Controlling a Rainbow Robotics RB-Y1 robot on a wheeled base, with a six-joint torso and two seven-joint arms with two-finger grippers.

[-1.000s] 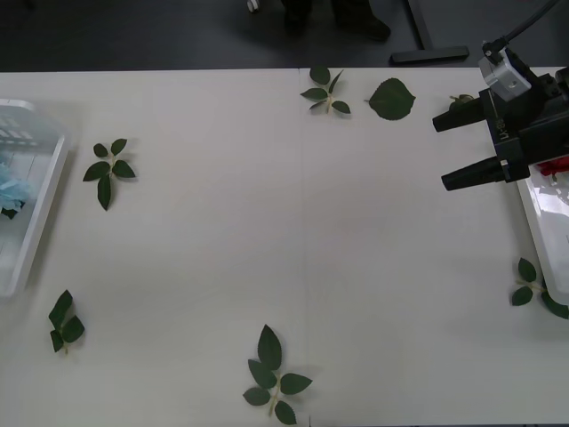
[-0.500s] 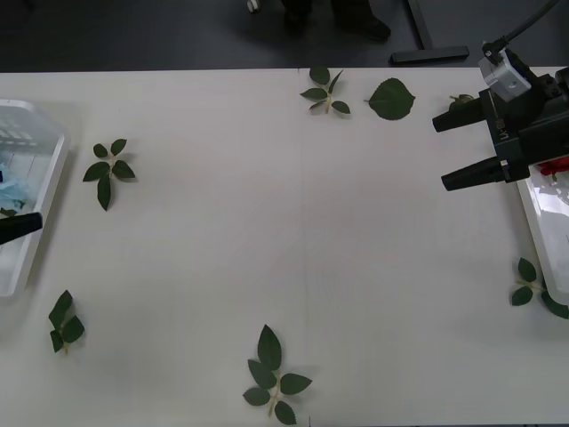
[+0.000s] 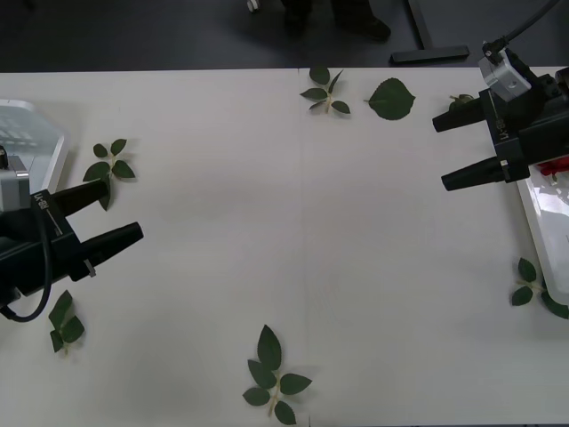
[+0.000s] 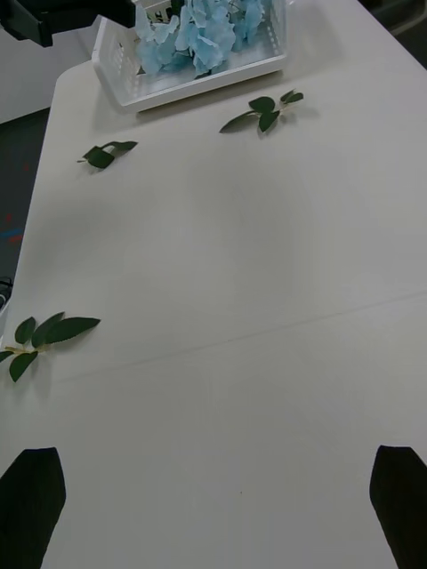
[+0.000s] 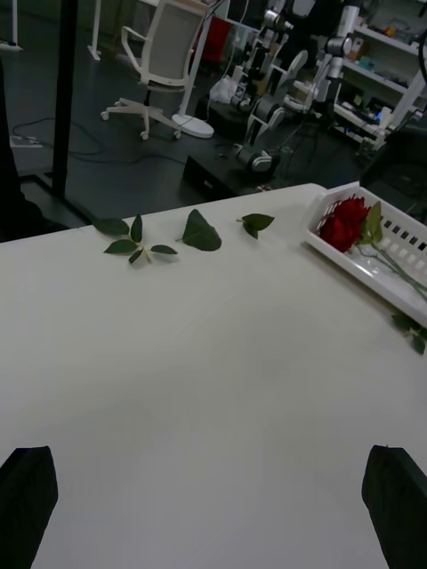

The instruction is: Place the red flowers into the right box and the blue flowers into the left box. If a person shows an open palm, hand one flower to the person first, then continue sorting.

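Sitting under both arms, table [image 3: 302,231]: big and white, with loose green leaf sprigs [image 3: 274,378] lying here and there.
Left box [image 4: 191,67]: a white tray far across the table from the right gripper, just behind the left gripper.
Right box [image 5: 378,258]: a white tray far across from the left gripper, right behind the right gripper.
Left gripper [image 3: 111,218]: black fingers spread wide, holding nothing, pointing at the middle of the table.
Right gripper [image 3: 453,151]: black fingers spread wide too, holding nothing.
Blue flowers [image 4: 200,31]: fluffy, piled in the left box.
Red flowers [image 5: 342,224]: lying in the right box, green stems beside them.
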